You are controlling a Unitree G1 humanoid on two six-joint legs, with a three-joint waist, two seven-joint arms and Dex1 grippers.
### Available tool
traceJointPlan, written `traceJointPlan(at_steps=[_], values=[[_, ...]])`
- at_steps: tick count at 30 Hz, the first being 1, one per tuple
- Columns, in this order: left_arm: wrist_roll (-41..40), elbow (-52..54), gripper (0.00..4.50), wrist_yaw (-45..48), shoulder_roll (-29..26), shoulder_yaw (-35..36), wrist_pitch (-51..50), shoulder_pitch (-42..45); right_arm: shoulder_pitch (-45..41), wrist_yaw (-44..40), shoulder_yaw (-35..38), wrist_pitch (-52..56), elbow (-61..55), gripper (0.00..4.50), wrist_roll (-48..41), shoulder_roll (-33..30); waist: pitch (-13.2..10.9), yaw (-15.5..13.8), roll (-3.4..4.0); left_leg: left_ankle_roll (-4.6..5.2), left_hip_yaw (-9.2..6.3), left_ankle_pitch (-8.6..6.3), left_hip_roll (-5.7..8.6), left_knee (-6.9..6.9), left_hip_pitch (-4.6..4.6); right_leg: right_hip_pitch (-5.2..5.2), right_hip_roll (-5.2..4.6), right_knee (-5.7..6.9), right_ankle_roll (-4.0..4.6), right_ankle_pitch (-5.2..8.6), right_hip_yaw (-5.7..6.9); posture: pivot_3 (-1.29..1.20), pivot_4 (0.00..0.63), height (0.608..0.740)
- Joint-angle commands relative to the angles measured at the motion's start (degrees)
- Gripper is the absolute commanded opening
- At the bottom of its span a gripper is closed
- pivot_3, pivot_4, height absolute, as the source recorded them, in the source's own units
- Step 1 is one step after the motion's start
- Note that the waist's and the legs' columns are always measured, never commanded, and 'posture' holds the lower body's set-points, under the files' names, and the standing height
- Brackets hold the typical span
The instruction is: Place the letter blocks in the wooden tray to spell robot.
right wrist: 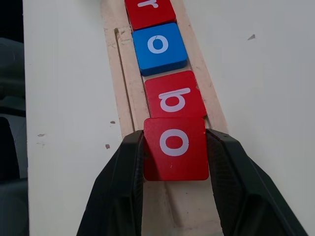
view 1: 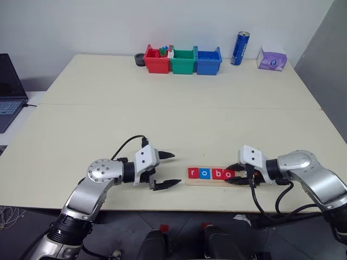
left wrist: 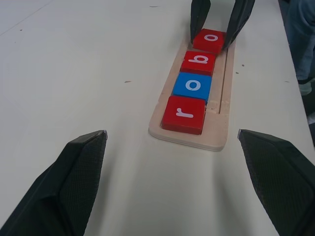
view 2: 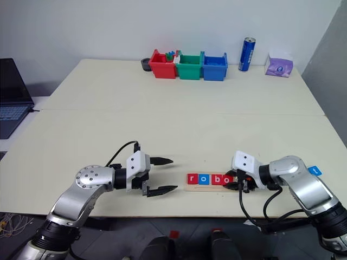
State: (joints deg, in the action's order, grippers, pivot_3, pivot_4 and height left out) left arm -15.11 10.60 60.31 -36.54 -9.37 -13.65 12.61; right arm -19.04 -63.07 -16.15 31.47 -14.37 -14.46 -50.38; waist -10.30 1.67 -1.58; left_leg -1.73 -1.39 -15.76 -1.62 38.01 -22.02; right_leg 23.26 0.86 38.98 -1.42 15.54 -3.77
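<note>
**Fourth tile held at the tray**

You see the wooden tray (view 1: 217,181) lying near the front edge of the table (view 1: 179,116), holding four letter blocks in a row: a red r (left wrist: 184,114), a blue o (left wrist: 192,86), a red b (left wrist: 198,62) and a red o (right wrist: 175,148). Your right gripper (right wrist: 175,162) clamps the red o between its two fingers, one on each side, with the tile's edge touching the red b; whether the tile lies flat in the groove is hard to judge. Your left gripper (view 1: 165,170) hangs with its jaws spread wide and nothing between them, at nine o'clock from the tray and apart from it. At twelve o'clock, well apart at the far edge, stand three plastic bins (view 1: 182,60), a blue can (view 1: 239,48) and a tissue pack (view 1: 272,58).
</note>
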Motion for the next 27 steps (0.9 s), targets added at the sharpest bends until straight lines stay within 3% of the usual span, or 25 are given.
traceJointPlan(at_steps=[1,17,18,24,27], values=[[-0.26,2.04,4.50,-0.36,-0.32,0.76,0.59,-0.16,-1.08,-1.31,0.33,-0.86,-0.73,1.45,0.43,-0.11,0.00,0.00,0.00,0.00,0.00,0.00,0.00,0.00,0.00,0.00,0.00,0.00,0.00,0.00,0.00,0.00,0.150,0.740],[-0.37,2.07,4.50,-0.83,0.10,0.43,0.60,-0.02,-4.38,-3.43,-0.43,-2.99,3.49,1.45,3.22,1.24,0.00,0.01,0.00,0.00,0.00,0.00,0.00,0.00,0.02,0.00,0.00,0.01,0.21,-0.12,-0.01,0.00,0.150,0.740],[-0.38,2.06,4.50,-0.88,0.12,0.42,0.62,-0.07,-4.60,-3.71,-0.52,-2.93,3.47,2.17,3.23,1.34,0.00,0.01,0.00,0.00,0.00,0.00,0.00,0.01,0.02,0.00,0.00,0.01,0.23,-0.13,-0.01,0.00,0.150,0.740],[-0.32,2.22,4.50,-1.13,0.24,0.32,0.73,-0.39,-5.43,-3.85,-0.23,-2.78,3.63,4.30,3.32,2.25,0.00,0.02,0.00,0.00,0.00,0.00,0.00,0.01,0.01,0.00,0.00,0.02,0.22,-0.13,0.01,0.00,0.150,0.740],[-0.31,2.53,4.50,-1.22,0.25,0.31,0.63,-0.60,-5.31,-3.18,1.82,-0.88,1.99,4.48,1.85,1.91,0.00,0.02,0.00,0.00,-0.01,0.00,0.01,0.01,0.01,0.00,0.00,0.01,0.24,-0.14,0.00,0.00,0.150,0.740]])
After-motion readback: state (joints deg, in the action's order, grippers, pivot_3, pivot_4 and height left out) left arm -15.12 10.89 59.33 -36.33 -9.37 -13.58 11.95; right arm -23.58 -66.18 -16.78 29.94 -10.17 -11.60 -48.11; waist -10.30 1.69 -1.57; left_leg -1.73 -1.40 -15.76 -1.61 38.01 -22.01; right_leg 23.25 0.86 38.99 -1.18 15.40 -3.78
